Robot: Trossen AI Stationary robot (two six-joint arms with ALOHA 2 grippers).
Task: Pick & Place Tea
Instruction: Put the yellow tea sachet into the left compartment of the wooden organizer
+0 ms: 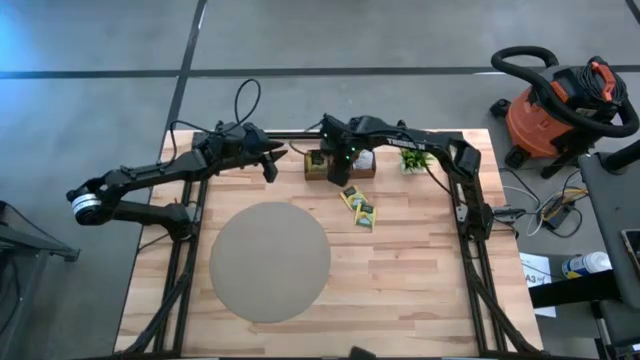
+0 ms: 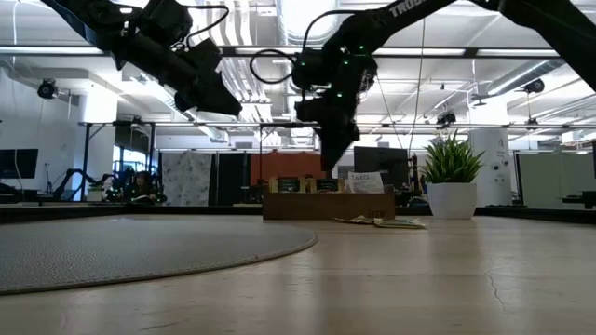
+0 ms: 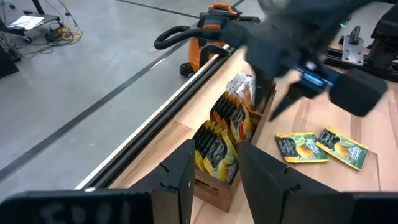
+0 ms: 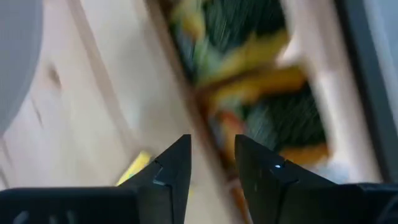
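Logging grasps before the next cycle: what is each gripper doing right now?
Left gripper: open, empty, hovering beside the tea tray.
Right gripper: open, empty, above the tray.

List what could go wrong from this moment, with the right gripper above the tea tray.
The right gripper, fingers parted and empty, hangs over the wooden tray's front edge; descending there it could strike the wall or crumple the packed tea sachets. The loose sachets lie close beside the tray on the table, so a sweep could scatter them. The left gripper waits nearby, open; the arms might collide.
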